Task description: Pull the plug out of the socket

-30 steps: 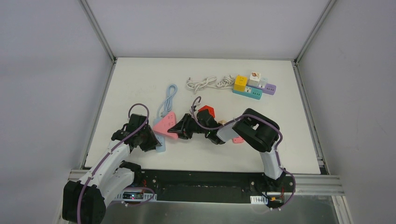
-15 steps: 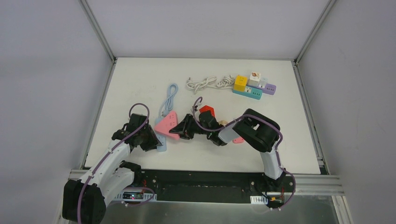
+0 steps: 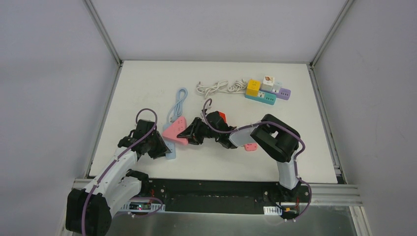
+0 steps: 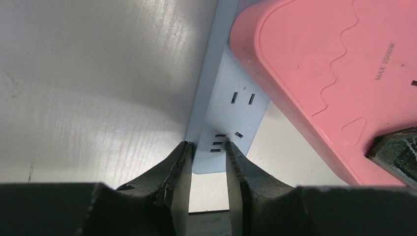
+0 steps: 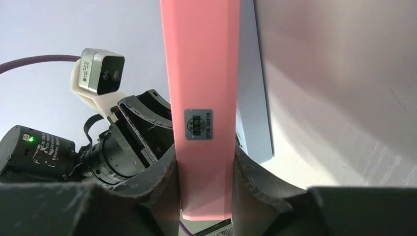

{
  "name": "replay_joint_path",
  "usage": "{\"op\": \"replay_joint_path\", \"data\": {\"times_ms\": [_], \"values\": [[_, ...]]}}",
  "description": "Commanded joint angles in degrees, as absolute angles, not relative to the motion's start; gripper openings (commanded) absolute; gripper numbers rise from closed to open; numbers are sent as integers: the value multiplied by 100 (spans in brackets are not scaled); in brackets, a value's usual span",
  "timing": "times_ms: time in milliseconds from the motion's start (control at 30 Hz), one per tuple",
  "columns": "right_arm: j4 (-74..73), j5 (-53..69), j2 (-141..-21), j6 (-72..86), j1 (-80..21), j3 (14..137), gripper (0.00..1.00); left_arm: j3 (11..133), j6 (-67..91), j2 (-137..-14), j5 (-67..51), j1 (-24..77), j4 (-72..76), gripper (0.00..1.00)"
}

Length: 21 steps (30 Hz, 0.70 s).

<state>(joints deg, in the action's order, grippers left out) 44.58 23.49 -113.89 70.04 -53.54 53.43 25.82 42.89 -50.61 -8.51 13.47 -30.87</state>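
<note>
In the top view, the pink plug (image 3: pixel 175 130) sits on the light-blue power strip (image 3: pixel 170 154) at the left of the bench (image 3: pixel 221 164), between the left end effector (image 3: pixel 160 147) and the right end effector (image 3: pixel 192 133). In the left wrist view, the left end effector (image 4: pixel 207 169) is clamped on the near end of the power strip (image 4: pixel 227 110), with the plug (image 4: pixel 334 73) overhanging its far part. In the right wrist view, the right end effector (image 5: pixel 204 178) is closed on the plug (image 5: pixel 200 73), which lies against the strip (image 5: pixel 253 103); whether the pins are seated cannot be determined.

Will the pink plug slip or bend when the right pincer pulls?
Probably stiff: the pink plug shows straight, hard plastic edges. Its smooth sides might slip in the right pincer. The blue socket strip looks light and may lift unless the left pincer pins it.
</note>
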Motion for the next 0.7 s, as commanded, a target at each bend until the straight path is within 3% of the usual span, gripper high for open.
{"op": "replay_joint_path", "data": {"times_ms": [0,233,433,667], "values": [[5286,2110,-11016,7093,-5228,5328,0,2321,4309,-5164,-699,1406,-3347,29],[6428,2307,-10768,6263,-5264,4980,0,2331,4314,-5174,-686,1406,-3340,29],[4552,2017,-10845,6943,-5177,5570,0,2323,4316,-5181,-690,1405,-3331,29],[4716,2117,-10885,7412,-5115,5482,0,2329,4321,-5185,-696,1406,-3323,29]]}}
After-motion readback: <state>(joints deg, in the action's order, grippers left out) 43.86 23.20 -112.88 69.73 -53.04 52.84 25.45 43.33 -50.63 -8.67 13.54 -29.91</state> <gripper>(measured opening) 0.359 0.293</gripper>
